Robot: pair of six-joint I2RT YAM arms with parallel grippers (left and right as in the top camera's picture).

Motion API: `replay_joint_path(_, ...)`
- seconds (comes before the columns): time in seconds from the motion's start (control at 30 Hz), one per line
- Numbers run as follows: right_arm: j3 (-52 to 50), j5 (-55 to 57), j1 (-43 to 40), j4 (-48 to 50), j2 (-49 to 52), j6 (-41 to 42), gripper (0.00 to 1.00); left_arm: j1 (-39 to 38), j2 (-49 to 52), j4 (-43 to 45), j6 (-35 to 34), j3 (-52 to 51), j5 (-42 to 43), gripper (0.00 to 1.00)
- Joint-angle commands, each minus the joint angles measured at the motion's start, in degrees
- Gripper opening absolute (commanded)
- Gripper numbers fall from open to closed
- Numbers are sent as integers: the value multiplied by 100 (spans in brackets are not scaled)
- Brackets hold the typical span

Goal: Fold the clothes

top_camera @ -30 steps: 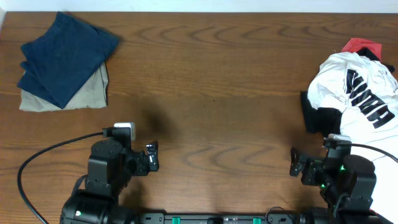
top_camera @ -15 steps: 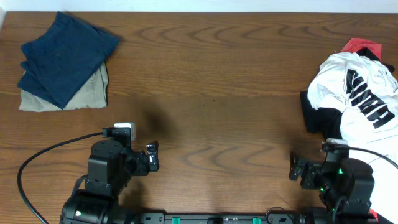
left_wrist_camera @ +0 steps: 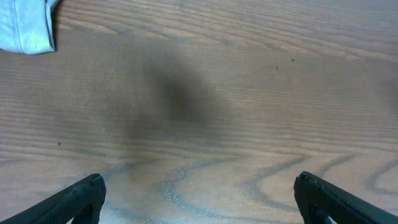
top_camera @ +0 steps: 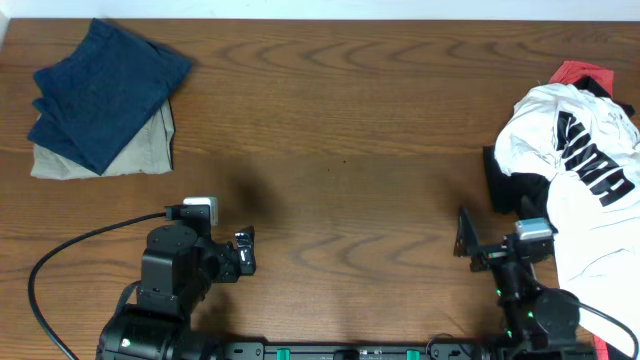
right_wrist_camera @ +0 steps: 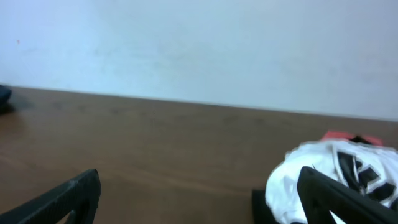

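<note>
Folded navy-blue trousers (top_camera: pixel 105 85) lie on folded khaki shorts (top_camera: pixel 150 150) at the table's far left corner. A crumpled white T-shirt with black lettering (top_camera: pixel 585 165) lies at the right edge over a black piece (top_camera: pixel 503 185) and a red piece (top_camera: pixel 580 72); it also shows in the right wrist view (right_wrist_camera: pixel 323 177). My left gripper (top_camera: pixel 245 250) is open and empty near the front edge, its fingers (left_wrist_camera: pixel 81 196) wide apart over bare wood. My right gripper (top_camera: pixel 463 235) is open and empty, raised and pointing across the table, left of the T-shirt.
A pale cloth corner (left_wrist_camera: pixel 28 25) shows at the top left of the left wrist view. A black cable (top_camera: pixel 80 245) runs from the left arm. A white wall (right_wrist_camera: pixel 199 50) stands behind the table's far edge.
My right arm has tilted up and its gripper has moved slightly up the table toward the black piece. The left arm and the clothes have not moved.
</note>
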Motion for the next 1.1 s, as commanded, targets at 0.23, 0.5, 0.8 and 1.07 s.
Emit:
replay_joint_path(0.23,-581,195,42,149,-59,-654,99,-2,-17,0,31,-24,-109,98)
replay_joint_path(0.5,-581,190,42,160,-59,-654,99,-2,-17,0,31,-24,-109,98)
replay_joint_path(0.8,-579,188,42,157,-59,-654,99,-2,-17,0,31,-24,-109,98)
replay_joint_path(1.07,-581,190,42,160,-59,-654,99,-2,-17,0,31,-24,-109,98)
